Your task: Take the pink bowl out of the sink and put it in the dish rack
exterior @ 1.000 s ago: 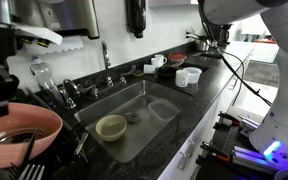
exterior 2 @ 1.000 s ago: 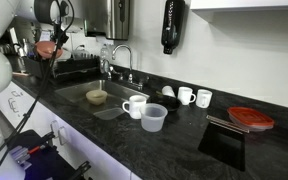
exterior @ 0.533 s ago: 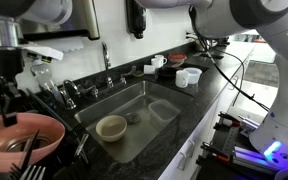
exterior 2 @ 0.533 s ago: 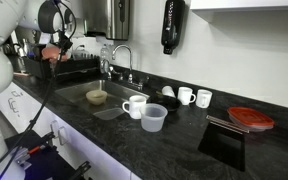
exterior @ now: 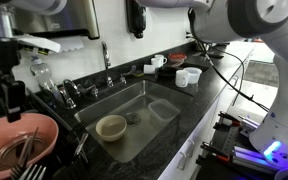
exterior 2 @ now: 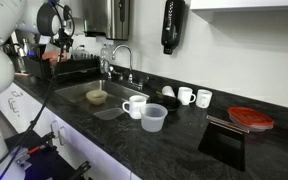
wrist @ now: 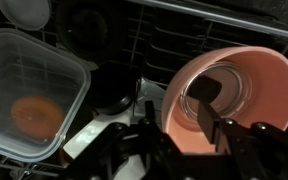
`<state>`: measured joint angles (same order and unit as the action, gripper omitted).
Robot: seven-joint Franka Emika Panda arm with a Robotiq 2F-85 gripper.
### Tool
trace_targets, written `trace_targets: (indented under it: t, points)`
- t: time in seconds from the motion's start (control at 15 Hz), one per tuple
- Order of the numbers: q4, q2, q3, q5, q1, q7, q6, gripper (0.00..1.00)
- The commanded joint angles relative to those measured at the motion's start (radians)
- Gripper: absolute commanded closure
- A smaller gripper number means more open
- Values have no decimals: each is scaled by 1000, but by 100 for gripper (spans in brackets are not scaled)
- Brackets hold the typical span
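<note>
Wrist view — pink bowl [wrist: 274,95] beside clear container [wrist: 29,95]

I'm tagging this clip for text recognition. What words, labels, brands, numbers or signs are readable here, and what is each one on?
None: no text can be read in any view.
The pink bowl, the clear container and the white mugs show no print.
Any marking on the black object hanging on the wall is too blurred to tell.
</note>
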<state>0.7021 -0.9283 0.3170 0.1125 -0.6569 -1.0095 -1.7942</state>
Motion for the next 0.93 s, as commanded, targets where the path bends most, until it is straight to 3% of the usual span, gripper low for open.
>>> trace_targets:
  t: [0.0,0.2,0.87]
  points:
    - [-60,-26,-3,5,-9,-14,39,21]
    - [-60,-10,-7,7,-5,2,22,0]
    - [-58,50,-21,10,4,117,65,0]
